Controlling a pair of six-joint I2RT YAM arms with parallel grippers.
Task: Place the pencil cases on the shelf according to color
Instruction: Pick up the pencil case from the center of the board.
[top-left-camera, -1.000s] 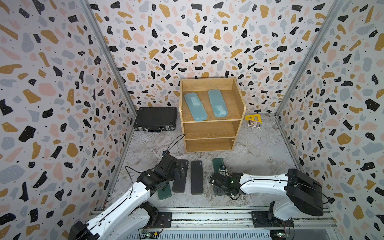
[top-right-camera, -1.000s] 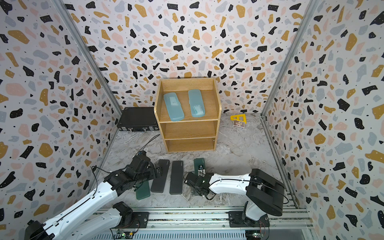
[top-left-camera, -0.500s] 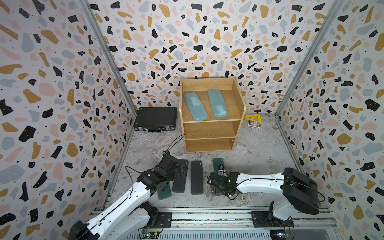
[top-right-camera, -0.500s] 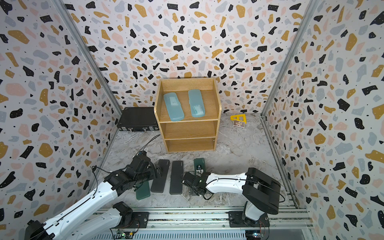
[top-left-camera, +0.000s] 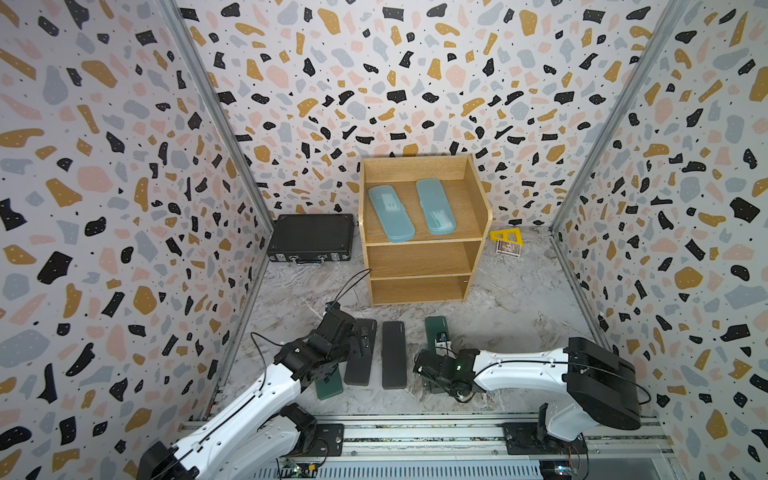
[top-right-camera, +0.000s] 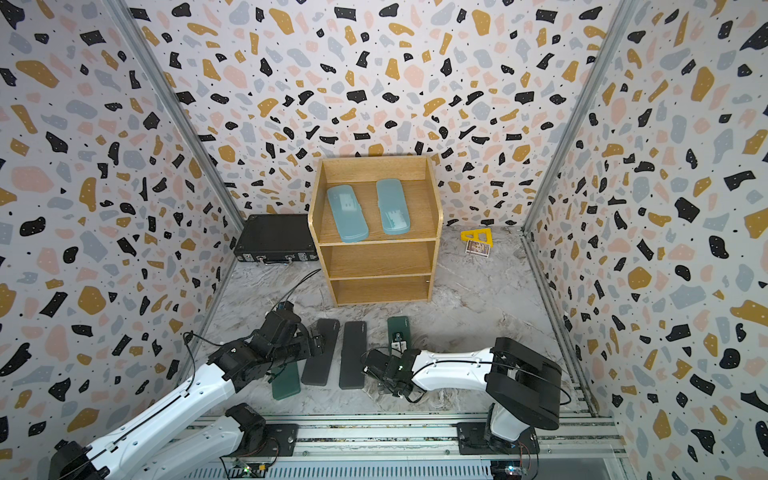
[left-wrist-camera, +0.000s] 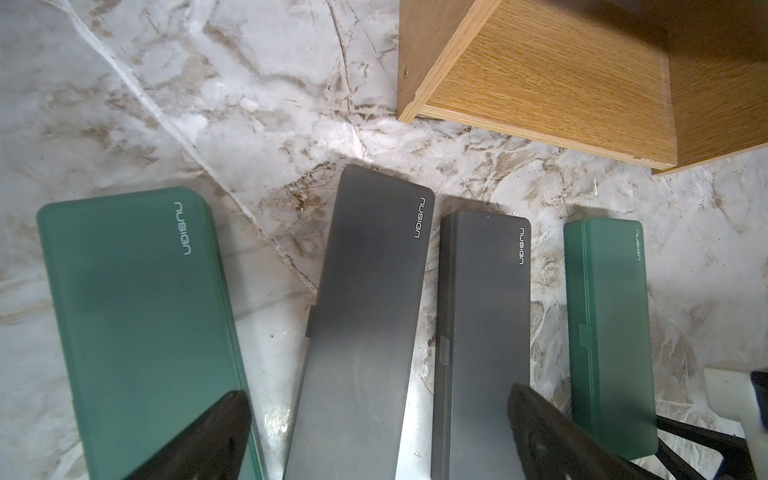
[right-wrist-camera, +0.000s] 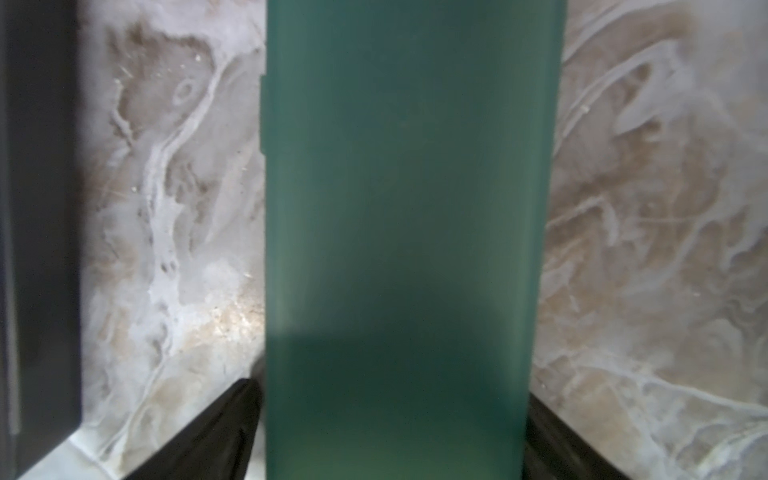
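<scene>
Just in front of the light oak three-tier wooden shelf (top-left-camera: 419, 277), the right gripper (right-wrist-camera: 390, 388) straddles the near end of a dark green slim plastic pencil case (right-wrist-camera: 407, 187) lying flat on the marble-patterned tabletop (top-left-camera: 519, 316). Its black fingers (right-wrist-camera: 232, 419) sit right at the case's two long edges, but the blurred wrist view does not show whether they press. The left gripper (left-wrist-camera: 376, 395) hangs wide open and holds nothing, above a matte black rectangular case (left-wrist-camera: 365, 291). Beside that lie a second black case (left-wrist-camera: 482, 311) and, mostly hidden under the left arm in both top views, another green case (top-left-camera: 328, 388). Farther back, two translucent light-blue cases (top-left-camera: 390, 214) rest side by side on the shelf's top tier.
</scene>
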